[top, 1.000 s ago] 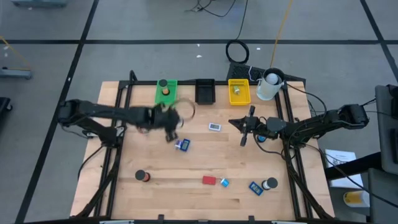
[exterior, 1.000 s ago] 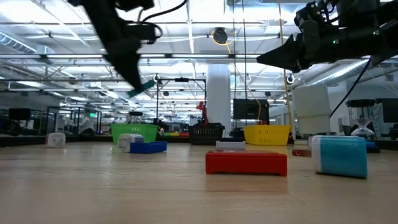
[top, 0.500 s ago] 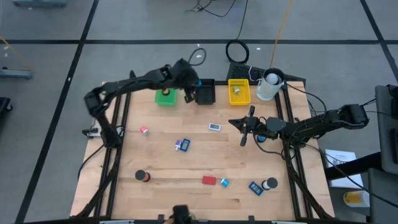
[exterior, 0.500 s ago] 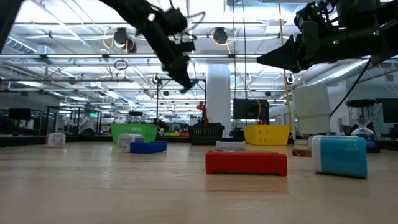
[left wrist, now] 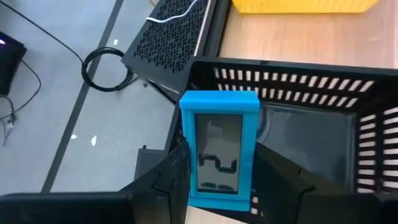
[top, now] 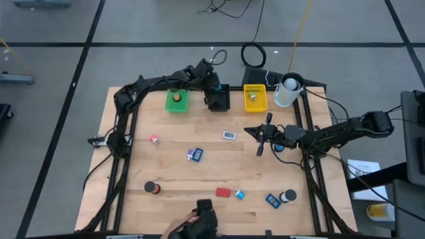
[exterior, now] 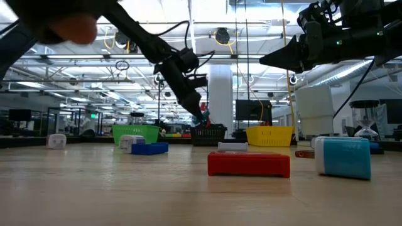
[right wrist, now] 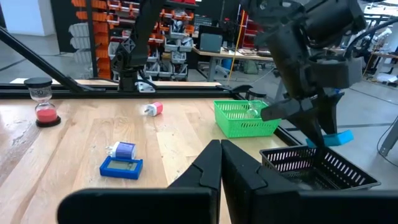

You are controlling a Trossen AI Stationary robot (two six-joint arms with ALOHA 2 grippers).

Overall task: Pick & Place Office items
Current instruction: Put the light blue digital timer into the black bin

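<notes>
A small blue timer (left wrist: 219, 149) is clamped in the left gripper (left wrist: 217, 177) jaws, just above the black basket (left wrist: 348, 93) at the worktop's far edge. It looks light, rigid and slick — best held by its side edges. Its display is shown only by the left wrist view; the high view gives placement. The right gripper (right wrist: 219, 163) jaws are pressed together, idle mid-worktop.

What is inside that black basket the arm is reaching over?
The black basket looks empty where its floor shows. The left gripper holds a blue block above its rim, hiding the near corner, so something small there cannot be ruled out.
</notes>
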